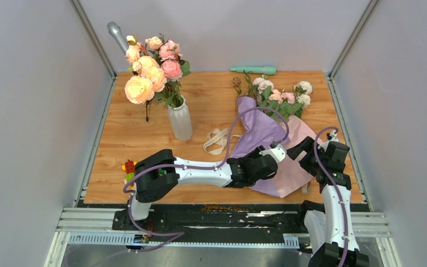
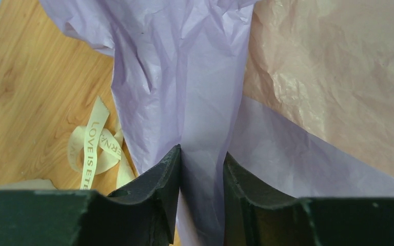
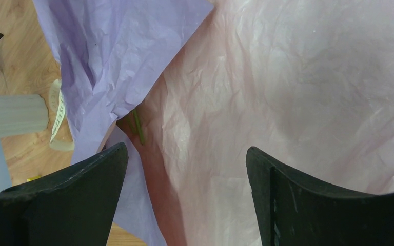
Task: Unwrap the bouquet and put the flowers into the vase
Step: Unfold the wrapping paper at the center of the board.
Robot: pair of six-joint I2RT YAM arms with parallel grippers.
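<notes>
Top external view: bouquet of small white and pale pink roses point(image 1: 282, 95) lies far right on the wooden table point(image 1: 117, 161), its crinkled lilac paper wrap point(image 1: 258, 133) spread toward both arms. The slim white ribbed vase point(image 1: 180, 119) stands well apart at left, holding larger peach and pink blooms point(image 1: 150, 72).
Left wrist view: left gripper point(image 2: 202, 154) pinches a raised fold of the lilac wrap; the loose beige ribbon point(image 2: 95, 138) shows its lettering here.
Right wrist view: right gripper point(image 3: 187, 154) is spread wide over the wrap's pink inner side point(image 3: 297, 87), grasping nothing; a thin green stem point(image 3: 137, 125) peeks from under the lilac edge.
Surroundings: teal cylinder point(image 1: 253, 69) at the far edge.
Obstruction: from above, the left arm covers part of the wrap's middle and left side.
</notes>
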